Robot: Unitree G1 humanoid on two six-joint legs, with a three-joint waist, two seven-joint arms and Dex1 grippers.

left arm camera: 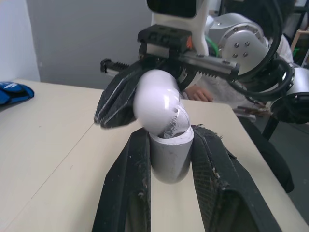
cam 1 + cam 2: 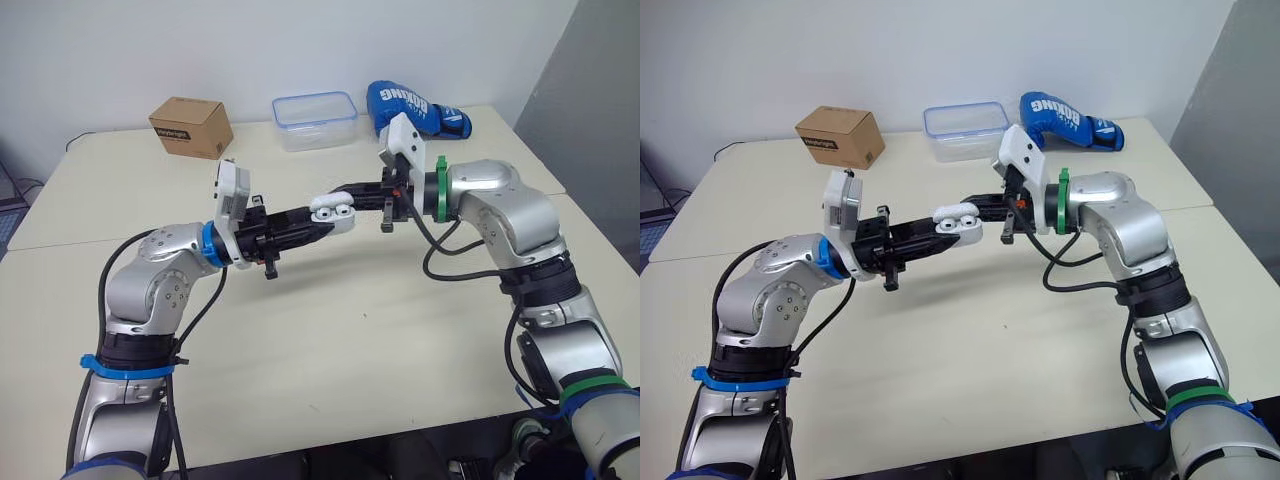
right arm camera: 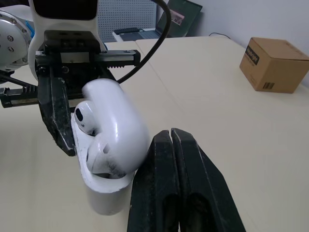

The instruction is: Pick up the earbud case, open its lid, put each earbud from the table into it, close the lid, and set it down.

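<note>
The white earbud case (image 2: 333,212) hangs above the middle of the table, with my left gripper (image 2: 325,228) shut on its lower body (image 1: 169,162). Its rounded lid (image 1: 157,104) is partly raised and tilted over the body. White earbuds (image 3: 86,116) sit inside the case. My right gripper (image 3: 169,136) is shut with nothing between its fingers, and its tips rest against the side of the lid (image 3: 118,123). From the head, the right gripper (image 2: 978,206) reaches in from the right and meets the case from its far side.
At the far edge of the table (image 2: 330,350) stand a brown cardboard box (image 2: 190,126), a clear plastic container with a blue rim (image 2: 315,120) and a blue boxing glove (image 2: 415,112). A seam crosses the table under the arms.
</note>
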